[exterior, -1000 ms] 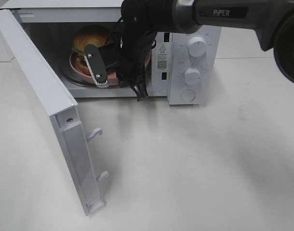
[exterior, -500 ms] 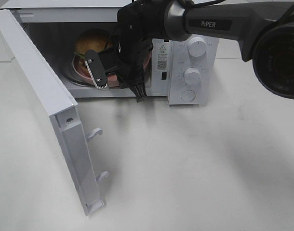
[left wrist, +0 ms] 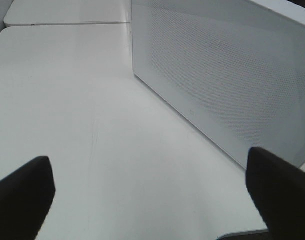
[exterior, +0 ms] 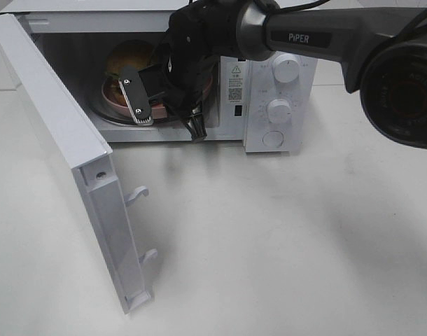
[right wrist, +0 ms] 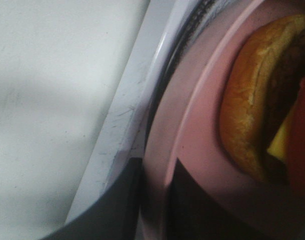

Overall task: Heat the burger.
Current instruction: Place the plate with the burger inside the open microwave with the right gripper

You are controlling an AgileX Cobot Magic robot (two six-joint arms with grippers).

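Burger (exterior: 129, 57) looks soft, tall and tippy inside the microwave (exterior: 297, 77). Lift by its pink plate (right wrist: 192, 130), whose rim the right end effector (right wrist: 157, 210) straddles; pinching or loose, I cannot tell.

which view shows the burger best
right wrist: the burger shows close up at the right of the frame on the pink plate, though cropped. exterior high shows only its bun top behind the right arm; left wrist shows none of it.
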